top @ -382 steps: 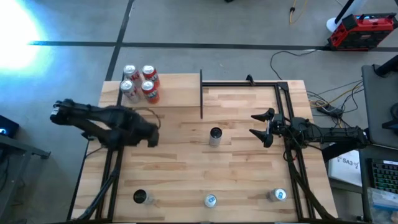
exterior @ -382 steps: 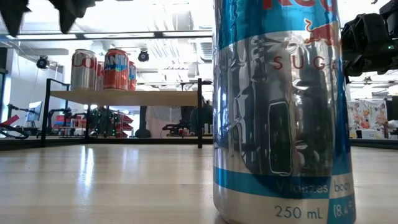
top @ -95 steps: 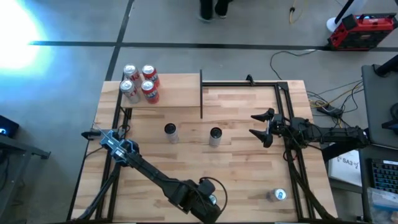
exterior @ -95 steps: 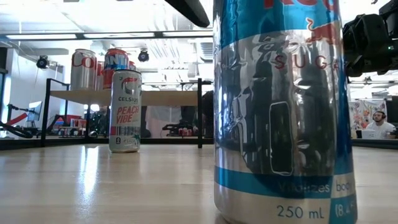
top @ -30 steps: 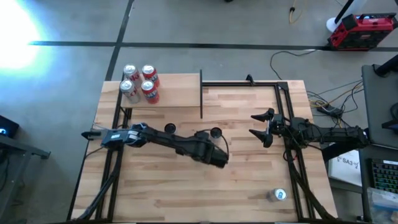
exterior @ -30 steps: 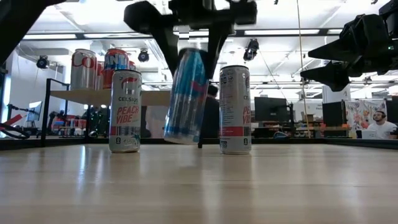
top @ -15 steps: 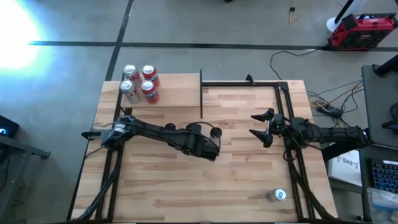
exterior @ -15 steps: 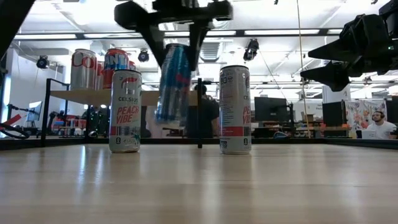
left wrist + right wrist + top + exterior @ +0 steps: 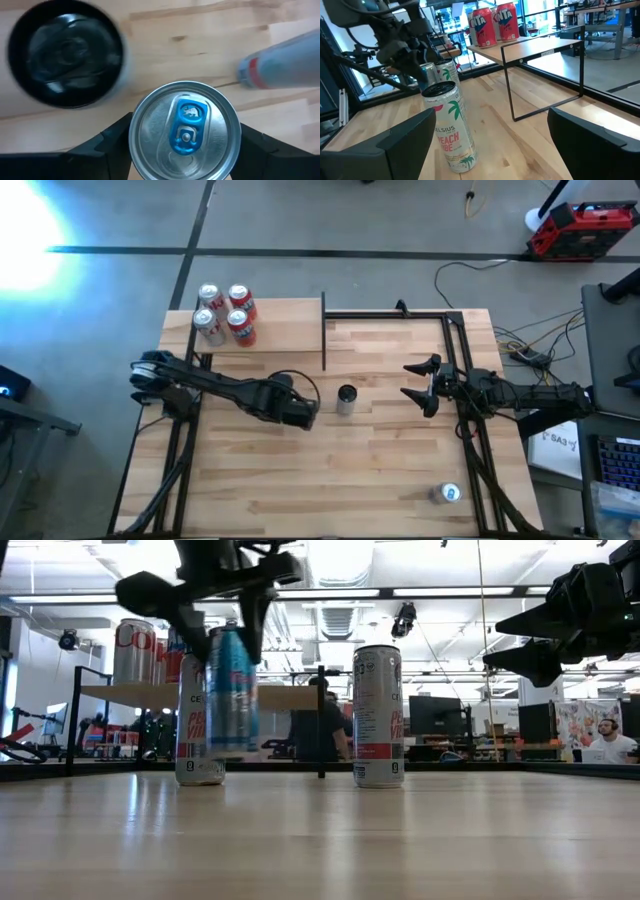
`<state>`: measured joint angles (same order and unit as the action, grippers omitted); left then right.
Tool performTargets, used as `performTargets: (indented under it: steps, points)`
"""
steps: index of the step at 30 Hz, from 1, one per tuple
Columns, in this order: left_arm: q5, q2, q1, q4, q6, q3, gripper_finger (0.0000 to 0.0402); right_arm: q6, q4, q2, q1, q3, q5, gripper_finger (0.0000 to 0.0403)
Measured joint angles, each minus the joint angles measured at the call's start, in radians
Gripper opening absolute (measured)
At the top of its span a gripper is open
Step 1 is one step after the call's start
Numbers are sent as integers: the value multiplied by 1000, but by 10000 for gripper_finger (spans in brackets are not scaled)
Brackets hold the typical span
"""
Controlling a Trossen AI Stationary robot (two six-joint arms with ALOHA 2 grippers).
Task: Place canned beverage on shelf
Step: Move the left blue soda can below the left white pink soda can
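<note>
Blue canned beverage [image 9: 232, 690] is hanging left of center in the low view, gripped by the left gripper [image 9: 297, 412] fingers, needing upright lifting toward the shelf [image 9: 275, 325] while the right gripper [image 9: 418, 387] is waiting wide.

Two matte black arms of jointed segments. The left arm [image 9: 215, 389] carries a looping black cable by its wrist; the right arm [image 9: 520, 395] ends in two pointed black fingers [image 9: 424, 366].

Blue can [image 9: 232, 690] motion-blurred, hides right part of Celsius can [image 9: 192, 745] behind; left claw [image 9: 185, 150] fingertips in view.
</note>
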<state>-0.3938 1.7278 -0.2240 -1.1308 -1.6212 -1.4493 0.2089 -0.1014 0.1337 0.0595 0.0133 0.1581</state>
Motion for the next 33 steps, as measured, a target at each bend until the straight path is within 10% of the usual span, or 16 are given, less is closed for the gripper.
performTargets:
  steps: [33]
  points:
    - [116, -13, -10, 13, -99, 85, 278, 0, 1, 0, 0, 0, 0, 368]
